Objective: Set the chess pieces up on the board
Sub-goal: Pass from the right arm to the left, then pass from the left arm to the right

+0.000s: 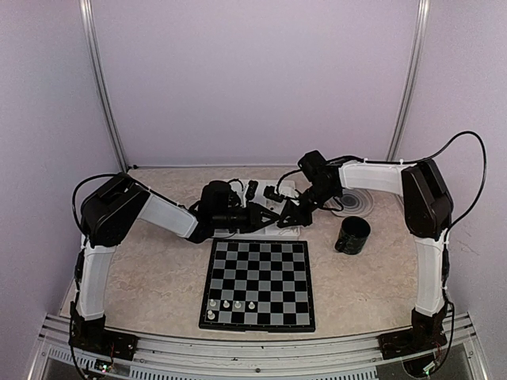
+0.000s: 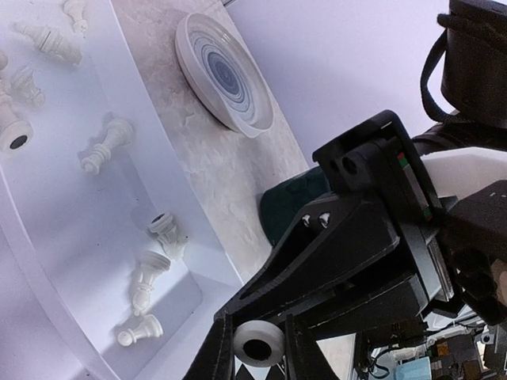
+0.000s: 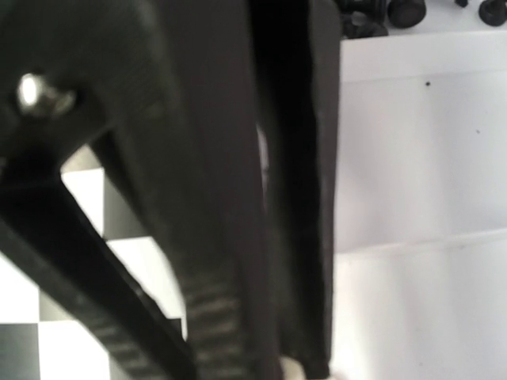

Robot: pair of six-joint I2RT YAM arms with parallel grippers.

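Over the white tray [image 2: 71,237], mid-frame, one piece pinched.
My left gripper [image 2: 258,354] pinches a white piece [image 2: 255,340]; my right gripper [image 1: 285,217] is pressed together. Lower centre lies the board [image 1: 269,269], five white pieces [image 1: 238,304] on it.

Both arms wear smooth white shells over their long links, the left arm [image 1: 170,215] and the right arm [image 1: 376,178] alike, with chunky black joint housings. Thin black cables [image 1: 467,158] loop off them. The right pincer [image 3: 277,348] is matt black and ribbed, with one shiny screw [image 3: 28,91].
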